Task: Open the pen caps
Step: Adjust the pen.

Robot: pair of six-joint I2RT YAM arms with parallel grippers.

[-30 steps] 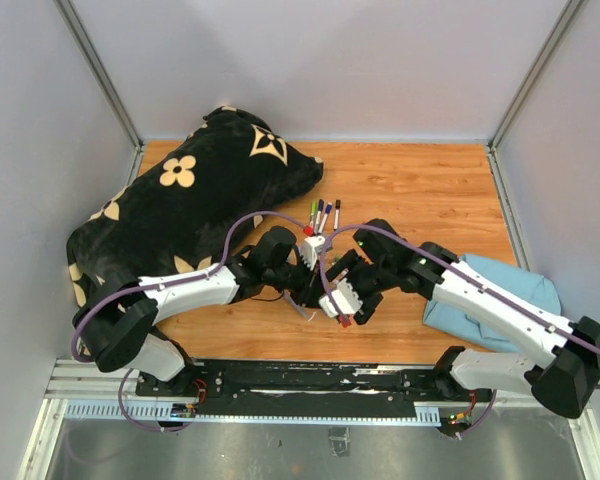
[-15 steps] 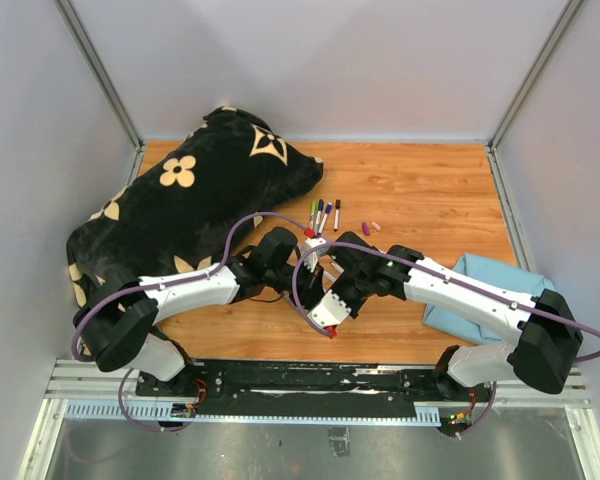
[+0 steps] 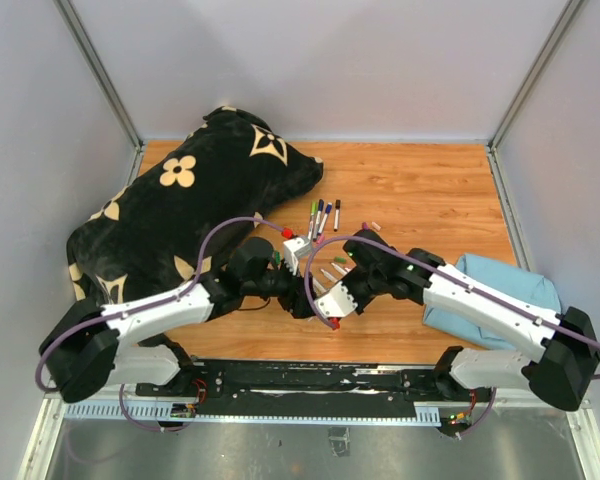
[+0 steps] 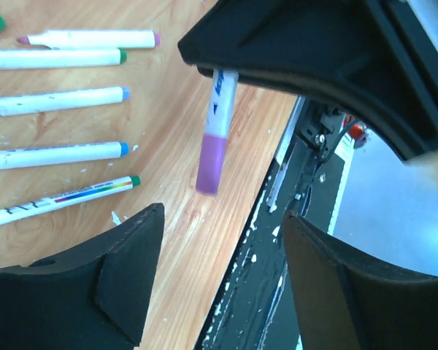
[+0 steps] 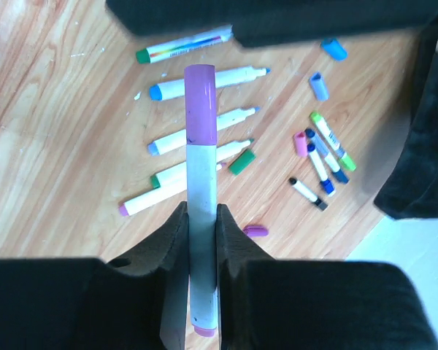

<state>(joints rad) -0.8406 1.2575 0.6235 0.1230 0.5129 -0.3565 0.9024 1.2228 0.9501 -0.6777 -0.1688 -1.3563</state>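
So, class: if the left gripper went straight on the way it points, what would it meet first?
Probably the purple cap of the marker in the right gripper; it sits ahead of the open left gripper, though depth is unclear.

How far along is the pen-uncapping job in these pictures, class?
Done: several bare-tipped pens lie among loose caps. In hand: the right gripper grips a pen with its purple cap on; the left gripper is open by it. Left: that cap, plus a few apparently capped pens.
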